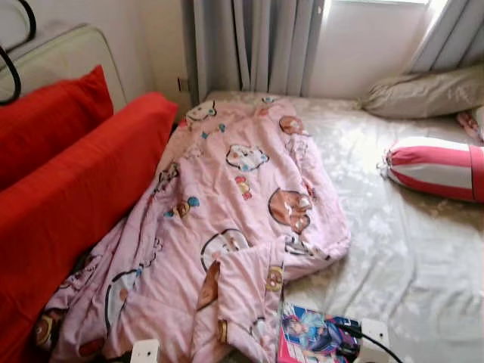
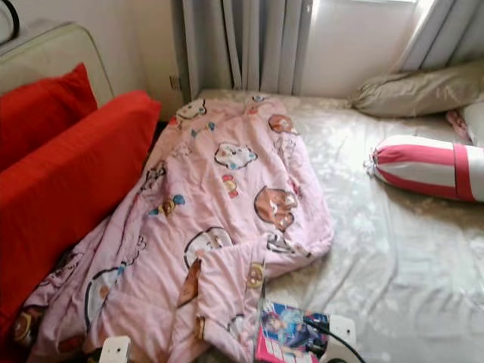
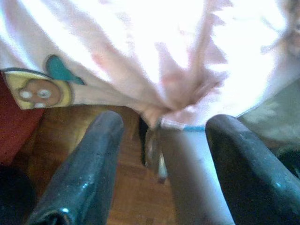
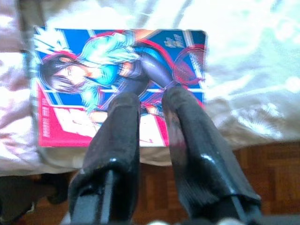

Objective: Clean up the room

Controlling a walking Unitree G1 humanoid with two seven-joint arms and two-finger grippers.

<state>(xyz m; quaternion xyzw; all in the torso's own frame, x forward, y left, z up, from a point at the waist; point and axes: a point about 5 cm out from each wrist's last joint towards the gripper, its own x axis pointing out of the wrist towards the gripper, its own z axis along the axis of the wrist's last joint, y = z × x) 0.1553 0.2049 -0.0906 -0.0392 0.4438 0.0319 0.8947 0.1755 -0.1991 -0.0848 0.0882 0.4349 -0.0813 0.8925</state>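
A crumpled pink cartoon blanket (image 1: 227,219) lies lengthwise on the left half of the bed. A comic book (image 1: 306,336) with a blue and pink cover rests at the bed's near edge, beside the blanket's corner. My right gripper (image 4: 150,97) is slightly open, its black fingertips (image 4: 123,110) lying over the near edge of the comic book (image 4: 117,70). My left gripper (image 3: 166,121) is open at the bed's near edge, facing the hanging hem of the blanket (image 3: 140,61) with wooden floor below; nothing sits between its fingers.
Two red cushions (image 1: 68,189) lean along the bed's left side. A red-and-white striped bolster (image 1: 435,168) and a beige pillow (image 1: 423,92) lie at the far right. The grey-green sheet (image 1: 408,257) is bare on the right. Grey curtains (image 1: 249,45) hang behind.
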